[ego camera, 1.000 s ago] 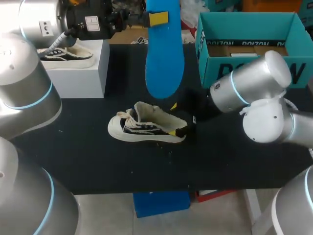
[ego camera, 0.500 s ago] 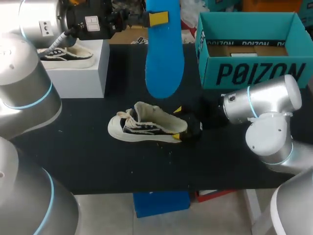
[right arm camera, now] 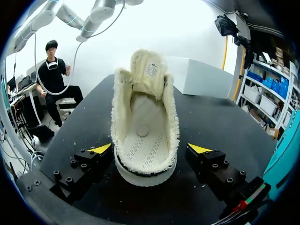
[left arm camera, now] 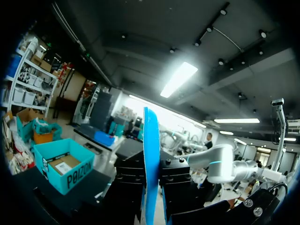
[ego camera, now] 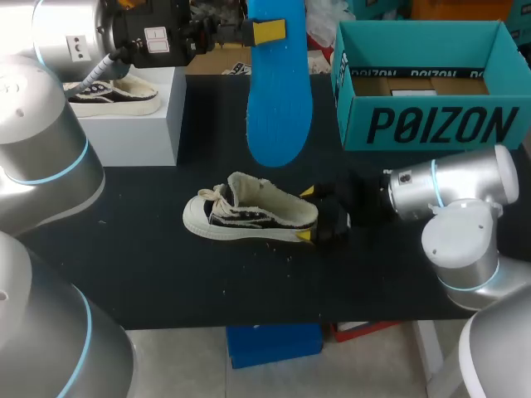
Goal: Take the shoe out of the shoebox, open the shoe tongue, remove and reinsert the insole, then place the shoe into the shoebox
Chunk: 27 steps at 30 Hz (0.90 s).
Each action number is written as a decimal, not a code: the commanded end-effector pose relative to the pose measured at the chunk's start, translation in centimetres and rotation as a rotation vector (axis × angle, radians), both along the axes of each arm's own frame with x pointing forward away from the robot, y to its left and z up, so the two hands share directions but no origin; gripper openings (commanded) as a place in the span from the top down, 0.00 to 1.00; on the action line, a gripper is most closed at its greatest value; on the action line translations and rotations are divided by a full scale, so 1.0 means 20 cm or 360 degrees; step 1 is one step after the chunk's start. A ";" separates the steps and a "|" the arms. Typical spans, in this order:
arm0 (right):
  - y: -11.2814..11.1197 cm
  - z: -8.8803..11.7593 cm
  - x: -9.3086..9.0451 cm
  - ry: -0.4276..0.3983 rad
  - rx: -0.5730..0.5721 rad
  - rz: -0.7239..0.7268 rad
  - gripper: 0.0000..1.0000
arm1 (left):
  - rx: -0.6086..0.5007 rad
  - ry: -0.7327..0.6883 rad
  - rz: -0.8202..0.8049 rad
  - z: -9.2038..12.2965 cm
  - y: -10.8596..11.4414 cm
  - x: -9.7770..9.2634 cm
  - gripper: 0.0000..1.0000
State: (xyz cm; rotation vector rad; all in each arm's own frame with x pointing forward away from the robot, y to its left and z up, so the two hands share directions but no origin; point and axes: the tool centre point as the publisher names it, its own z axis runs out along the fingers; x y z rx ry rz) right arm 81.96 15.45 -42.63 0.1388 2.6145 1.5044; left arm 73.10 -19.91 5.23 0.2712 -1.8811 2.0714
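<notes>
A cream and black shoe (ego camera: 249, 215) lies on its sole in the middle of the black table (ego camera: 149, 265), toe to the left, tongue pulled up. My right gripper (ego camera: 308, 214) is open at its heel, one yellow tip on either side. In the right wrist view the shoe (right arm camera: 145, 117) has no insole inside, and the gripper (right arm camera: 150, 149) straddles the heel without clamping it. High above the shoe my left gripper (ego camera: 264, 31) is shut on the blue insole (ego camera: 280, 91), which hangs downward. The left wrist view has the insole (left arm camera: 151, 159) edge-on between the black fingers. The teal shoebox (ego camera: 423, 124) stands open at the back right.
A white block (ego camera: 133, 124) at the back left carries a second shoe (ego camera: 112, 93). The same block (right arm camera: 206, 77) lies beyond the shoe's toe in the right wrist view. Small white crumbs dot the table around the shoe. The shoebox (left arm camera: 61, 171) shows to the left of the insole in the left wrist view.
My right gripper has come down a little at the shoe's heel, and the arm's elbow has swung down toward the table front. Left arm and insole have not moved.
</notes>
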 end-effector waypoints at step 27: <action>0.03 0.27 0.17 0.0147 -0.1348 0.0151 0.00 | 0.0000 0.0000 0.0006 0.00 -0.01 0.00 1.00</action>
